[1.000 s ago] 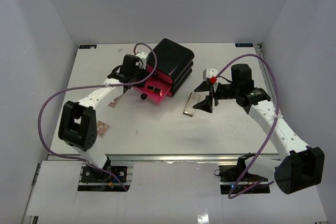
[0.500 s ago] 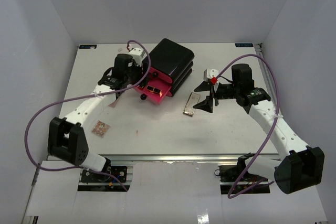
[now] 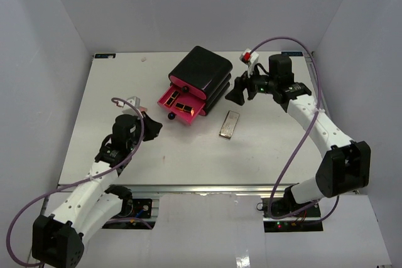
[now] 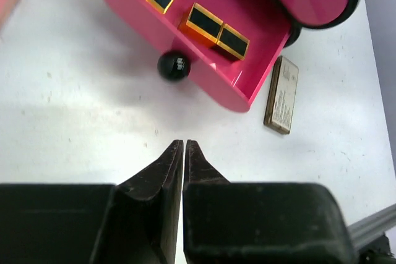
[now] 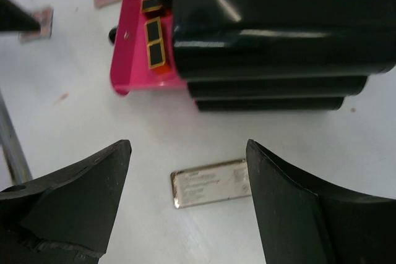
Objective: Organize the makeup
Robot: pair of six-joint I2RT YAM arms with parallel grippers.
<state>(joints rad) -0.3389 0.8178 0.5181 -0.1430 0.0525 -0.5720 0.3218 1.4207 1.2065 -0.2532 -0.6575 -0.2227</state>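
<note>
- Left claw (image 4: 184, 143): fingers pressed together, holding nothing, positioned over bare worktop (image 4: 74, 128) near the open pink drawer (image 4: 238, 94).
- Right claw (image 5: 189, 148): fingers spread wide, nothing between them, positioned beside the black box (image 5: 278, 23).
- Lipstick tubes (image 4: 216, 31): black and gold, lying inside the open pink drawer.
- Palette (image 4: 282, 94): flat on the worktop, just beside the drawer's corner, apart from both claws.

2 black-and-gold lipstick tubes (image 4: 215, 31) lie flat in the pulled-out pink drawer (image 4: 204, 72), ahead of the left gripper (image 4: 184, 145). The flat beige-metallic palette (image 5: 211, 183) lies on the table (image 5: 93, 109) – between the right gripper (image 5: 187, 149) fingers in the right wrist view. A small pinkish piece (image 5: 36, 23) lies flat, far to that gripper's left.
</note>
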